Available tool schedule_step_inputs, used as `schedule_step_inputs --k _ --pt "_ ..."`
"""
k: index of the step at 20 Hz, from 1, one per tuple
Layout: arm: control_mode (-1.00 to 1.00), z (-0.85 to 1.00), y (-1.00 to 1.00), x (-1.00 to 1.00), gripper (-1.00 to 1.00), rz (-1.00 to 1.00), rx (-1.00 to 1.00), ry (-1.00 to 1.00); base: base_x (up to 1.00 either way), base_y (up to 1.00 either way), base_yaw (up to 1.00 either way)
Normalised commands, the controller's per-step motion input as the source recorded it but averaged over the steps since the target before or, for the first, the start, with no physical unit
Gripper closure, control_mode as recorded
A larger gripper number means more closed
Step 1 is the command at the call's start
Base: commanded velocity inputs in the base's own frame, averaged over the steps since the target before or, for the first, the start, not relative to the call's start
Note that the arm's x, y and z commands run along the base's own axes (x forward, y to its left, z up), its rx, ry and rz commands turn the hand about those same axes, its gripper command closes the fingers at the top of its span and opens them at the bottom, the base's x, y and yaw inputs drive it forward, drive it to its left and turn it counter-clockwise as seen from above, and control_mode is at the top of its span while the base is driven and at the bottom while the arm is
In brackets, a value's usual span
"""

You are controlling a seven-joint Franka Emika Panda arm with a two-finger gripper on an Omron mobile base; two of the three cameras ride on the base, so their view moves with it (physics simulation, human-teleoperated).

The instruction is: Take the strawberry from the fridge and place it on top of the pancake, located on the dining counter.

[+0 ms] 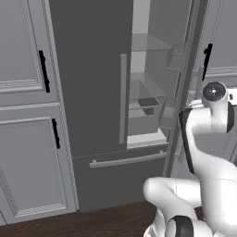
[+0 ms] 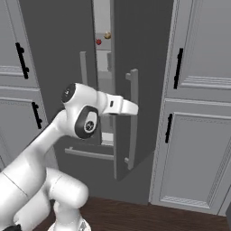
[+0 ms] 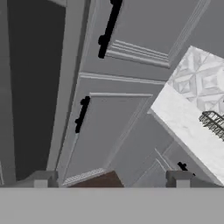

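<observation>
1. Fridge (image 2: 58, 45) right door (image 2: 135, 90) swung partly out, standing close beside the arm's forearm; could be knocked or pushed shut by any wide swing.
2. Gripper (image 3: 113, 178) parted with nothing between the tips, aimed at cabinet panels (image 3: 105, 131) rather than the opening; risks groping blind without turning first.
3. Strawberry (image 2: 99, 42) sitting on an upper shelf, near a tan item (image 2: 107, 34); easily mistaken for it, nudged deeper, or squashed.
</observation>
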Motion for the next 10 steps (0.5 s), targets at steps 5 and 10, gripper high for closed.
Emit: schedule_step_inputs --k 5,10 --pt "-1.0 0.01 0.77 0.21 -1.0 0.01 -0.55 0.47 0.0 0.0 0.0" --pt "-1.0 0.26 0.54 0.06 -1.0 0.12 -0.42 0.55 0.0 0.0 0.0"
